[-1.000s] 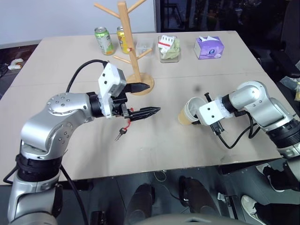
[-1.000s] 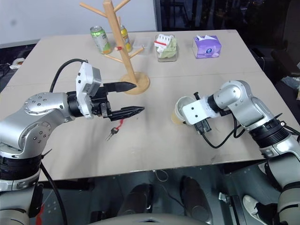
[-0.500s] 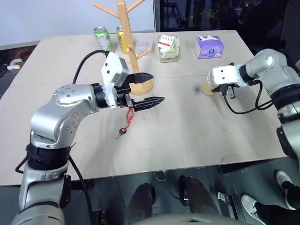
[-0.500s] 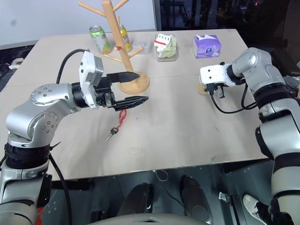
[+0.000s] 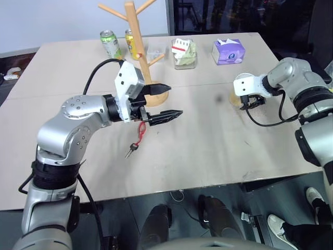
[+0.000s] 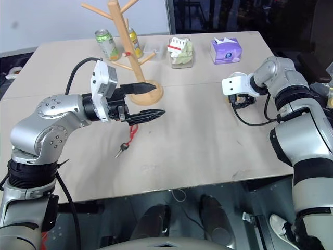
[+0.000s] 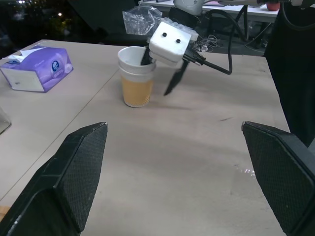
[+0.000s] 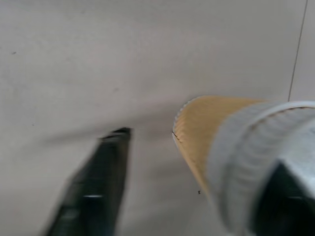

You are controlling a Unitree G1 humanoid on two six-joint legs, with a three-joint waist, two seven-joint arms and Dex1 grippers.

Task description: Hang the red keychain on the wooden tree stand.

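With right gripper (image 6: 242, 99) now released astride the paper cup (image 7: 136, 76), keychain (image 5: 137, 136) lies on the table below the spread left gripper (image 5: 165, 101), unhung.

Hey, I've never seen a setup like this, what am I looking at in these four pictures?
A two-armed humanoid robot at a table. Two pictures come from its head cameras, looking down; two from cameras on its wrists. Its left end effector stands open, with the red keychain lying on the table below it. Its right end effector is open astride the wall of a paper cup, one finger inside. Farther back stand the wooden tree stand, two drink cans and a purple tissue box.
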